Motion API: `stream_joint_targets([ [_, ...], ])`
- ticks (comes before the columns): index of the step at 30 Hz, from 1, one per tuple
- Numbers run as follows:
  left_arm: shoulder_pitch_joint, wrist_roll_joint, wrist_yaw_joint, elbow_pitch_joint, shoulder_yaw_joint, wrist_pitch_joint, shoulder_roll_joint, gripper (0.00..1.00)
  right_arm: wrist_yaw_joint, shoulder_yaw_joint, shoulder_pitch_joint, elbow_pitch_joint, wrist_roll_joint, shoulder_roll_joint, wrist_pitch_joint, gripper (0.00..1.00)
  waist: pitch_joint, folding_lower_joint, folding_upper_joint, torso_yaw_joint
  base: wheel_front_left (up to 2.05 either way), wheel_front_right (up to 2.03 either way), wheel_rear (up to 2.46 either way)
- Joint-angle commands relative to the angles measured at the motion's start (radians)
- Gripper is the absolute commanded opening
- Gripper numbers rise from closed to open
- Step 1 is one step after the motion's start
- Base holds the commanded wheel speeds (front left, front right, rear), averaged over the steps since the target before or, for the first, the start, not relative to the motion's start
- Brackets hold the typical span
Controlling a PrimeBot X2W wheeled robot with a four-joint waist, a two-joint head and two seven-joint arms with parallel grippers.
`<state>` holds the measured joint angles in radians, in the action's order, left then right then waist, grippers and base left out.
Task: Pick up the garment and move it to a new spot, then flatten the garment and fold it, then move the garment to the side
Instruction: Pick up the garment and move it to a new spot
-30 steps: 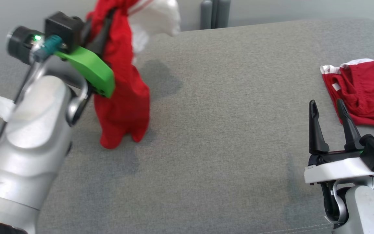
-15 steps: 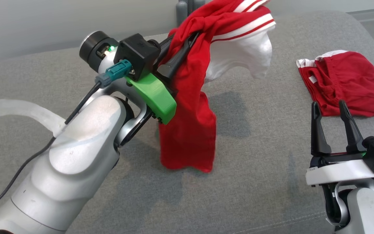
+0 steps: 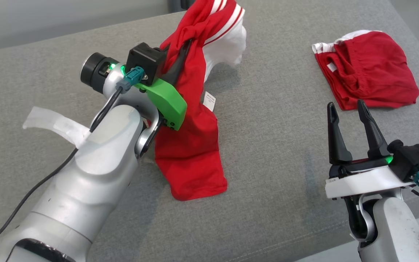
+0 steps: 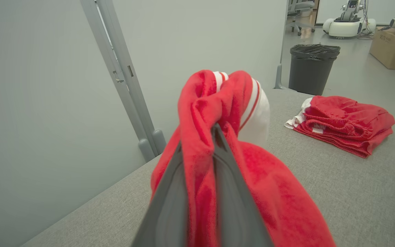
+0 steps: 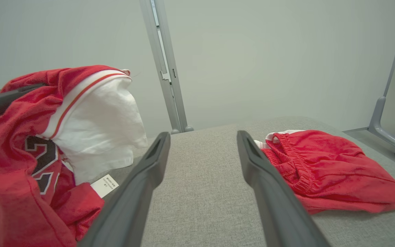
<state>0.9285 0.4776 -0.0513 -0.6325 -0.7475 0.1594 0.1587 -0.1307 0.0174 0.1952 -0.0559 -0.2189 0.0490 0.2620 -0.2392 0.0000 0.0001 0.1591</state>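
Holding anything, the left gripper? asks the first voice.

Second voice: Yes. Its two dark fingers are pinched together on a bunched fold of the red jersey, close to the red-and-white striped trim. A white flap droops just past the fingertips. The rest of the cloth hangs down below the gripper.

First voice: What has changed in the last second?

Second voice: The camera itself has swung, so the whole scene has slid in the picture. Even allowing for that, the gripper sits lower over the grey surface than it did. A second ago the hem hung clear of the surface. Now the bottom part lies slumped on the surface beneath the gripper, and a white label shows. The jersey also seems nearer the right gripper.

First voice: And that right gripper?

Second voice: As before: fingers spread wide, empty, pointing away from the robot. Red shorts lie folded just beyond its fingertips, not touching them. The jersey is off to its left, apart from it.

First voice: What does that mean for the job?

Second voice: The carry to a new spot looks nearly done, with the jersey coming to rest. It is a twisted heap, so flattening and folding are all still ahead, probably with both grippers.
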Motion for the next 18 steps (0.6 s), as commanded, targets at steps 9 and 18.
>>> stream_joint_targets([
  [9,0.063,-0.02,0.054,-0.32,0.031,0.103,-0.071,0.0,0.0,0.038,0.039,-0.002,-0.014,0.003,0.004,1.0,-0.093,0.0,-0.0001,0.113,0.0,0.0,0.0],
  [18,0.064,-0.042,0.1,-0.391,0.093,0.106,-0.081,1.0,0.0,0.041,0.026,-0.009,-0.004,0.003,0.004,1.0,-0.09,0.0,-0.0001,0.113,0.0,0.0,0.0],
])
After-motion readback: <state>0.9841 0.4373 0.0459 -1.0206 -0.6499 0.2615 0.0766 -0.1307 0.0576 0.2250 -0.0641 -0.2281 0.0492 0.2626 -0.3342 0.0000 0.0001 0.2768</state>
